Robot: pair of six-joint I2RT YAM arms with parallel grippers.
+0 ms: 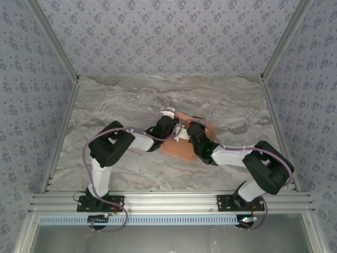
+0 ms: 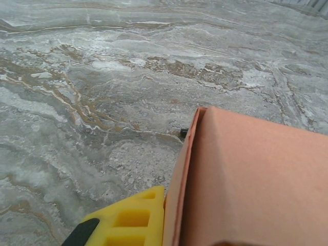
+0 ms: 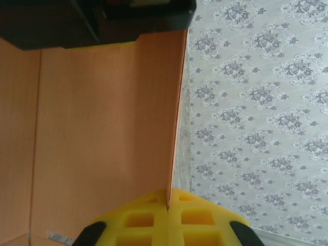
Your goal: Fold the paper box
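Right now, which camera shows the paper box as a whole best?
Top external: it gives the paper box in outline against the table, though both arms cover its middle. Left wrist gives a close folded corner beside a yellow finger; right wrist, a flat panel whose edge the right gripper pinches.

No lettering, label, brand mark, number or sign can be read. The salmon-orange paper box [image 2: 256, 179] shows plain card, the marbled desk [image 2: 102, 102] only veining, and the wallpapered wall [image 3: 256, 128] a repeating floral motif.
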